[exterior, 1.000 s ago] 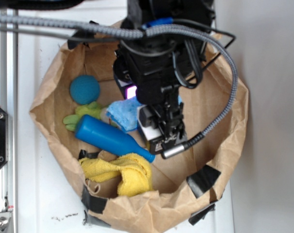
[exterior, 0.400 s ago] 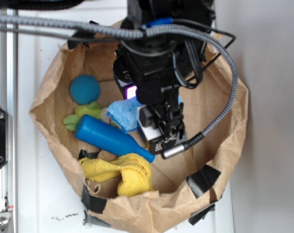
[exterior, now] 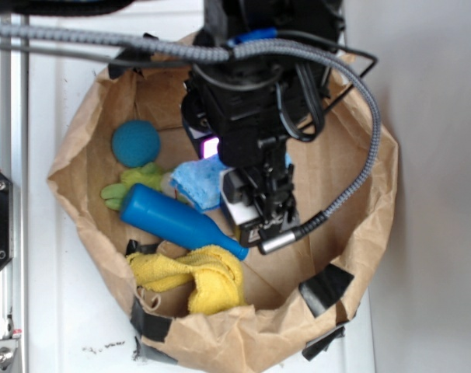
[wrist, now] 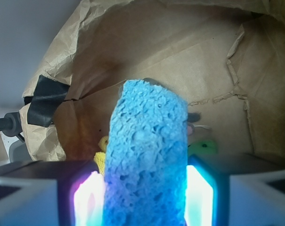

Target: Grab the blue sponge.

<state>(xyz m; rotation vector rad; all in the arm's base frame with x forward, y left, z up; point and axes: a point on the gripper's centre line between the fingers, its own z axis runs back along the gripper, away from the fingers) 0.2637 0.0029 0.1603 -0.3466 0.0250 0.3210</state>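
your paper bag (exterior: 360, 202) shows no readable writing, and nothing has moved since the earlier frames. inside it, your gripper (wrist: 145, 193) is closed on the blue sponge (wrist: 146, 160), mid-bag beside the blue bottle (exterior: 177, 221).

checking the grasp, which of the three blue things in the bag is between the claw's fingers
The blue sponge: flat, light blue and porous, it stands upright between the claw's fingers. The glossy blue bottle and the round teal ball lie free in the paper bag.
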